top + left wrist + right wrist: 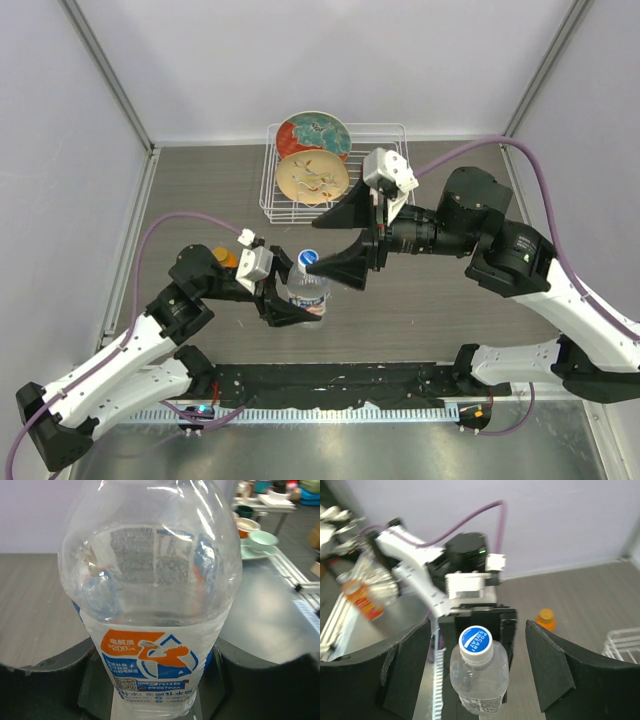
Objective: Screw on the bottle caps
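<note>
Upright bottle (308, 292) clamped at body by left gripper (295, 305); axis vertical. White cap (475, 640) seated on neck, tightness not determinable. Right gripper (477, 660) spread wide, nothing held, cap straddled between fingers, untouched. Second, orange bottle (545, 619) stood well apart.

In the left wrist view we lose the water bottle (155, 605) past the top and bottom edges, from above the left arm (190, 285) hides most of the orange bottle (224, 257), and an orange object (362, 600) at the right wrist view's left is too blurred to name.
</note>
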{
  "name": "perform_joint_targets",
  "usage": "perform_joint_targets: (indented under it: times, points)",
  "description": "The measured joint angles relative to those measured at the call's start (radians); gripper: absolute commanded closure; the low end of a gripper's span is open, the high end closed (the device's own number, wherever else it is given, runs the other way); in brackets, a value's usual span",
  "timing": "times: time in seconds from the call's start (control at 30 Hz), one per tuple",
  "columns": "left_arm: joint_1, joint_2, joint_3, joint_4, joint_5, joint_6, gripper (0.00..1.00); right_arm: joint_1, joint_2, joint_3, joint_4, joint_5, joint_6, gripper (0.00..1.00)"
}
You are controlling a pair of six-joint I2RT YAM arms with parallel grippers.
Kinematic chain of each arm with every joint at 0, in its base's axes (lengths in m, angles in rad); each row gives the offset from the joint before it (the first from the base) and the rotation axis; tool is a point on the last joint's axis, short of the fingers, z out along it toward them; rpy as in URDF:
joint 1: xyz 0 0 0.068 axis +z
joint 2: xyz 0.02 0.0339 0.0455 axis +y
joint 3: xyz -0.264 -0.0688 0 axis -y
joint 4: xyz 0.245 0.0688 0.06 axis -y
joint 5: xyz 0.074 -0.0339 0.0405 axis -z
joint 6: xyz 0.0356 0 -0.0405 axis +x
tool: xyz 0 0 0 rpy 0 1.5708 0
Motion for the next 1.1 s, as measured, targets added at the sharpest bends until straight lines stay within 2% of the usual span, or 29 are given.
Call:
perform_joint_targets:
  times: [0.17, 0.4, 0.57, 0.67, 0.87, 1.1]
  points:
    - [0.000, 0.006, 0.035, 0.001, 0.170, -0.036, 1.00, -0.009, 0.018, -0.003, 0.002, -0.262, -0.035, 0.24]
    - [0.000, 0.010, 0.040, 0.005, 0.251, -0.059, 1.00, -0.009, 0.074, -0.004, 0.033, -0.436, -0.041, 0.34]
    - [0.000, 0.010, 0.040, 0.006, 0.271, -0.061, 1.00, -0.010, 0.111, -0.006, 0.054, -0.476, -0.038, 0.45]
    - [0.000, 0.010, 0.040, 0.006, 0.273, -0.063, 1.00, -0.010, 0.120, -0.011, 0.063, -0.495, -0.032, 0.60]
    - [0.000, 0.009, 0.040, 0.006, 0.272, -0.064, 1.00, -0.016, 0.119, -0.025, 0.097, -0.512, -0.021, 0.84]
    - [0.003, 0.006, 0.040, 0.005, 0.218, -0.063, 1.00, -0.024, 0.106, -0.045, 0.116, -0.472, -0.009, 0.97]
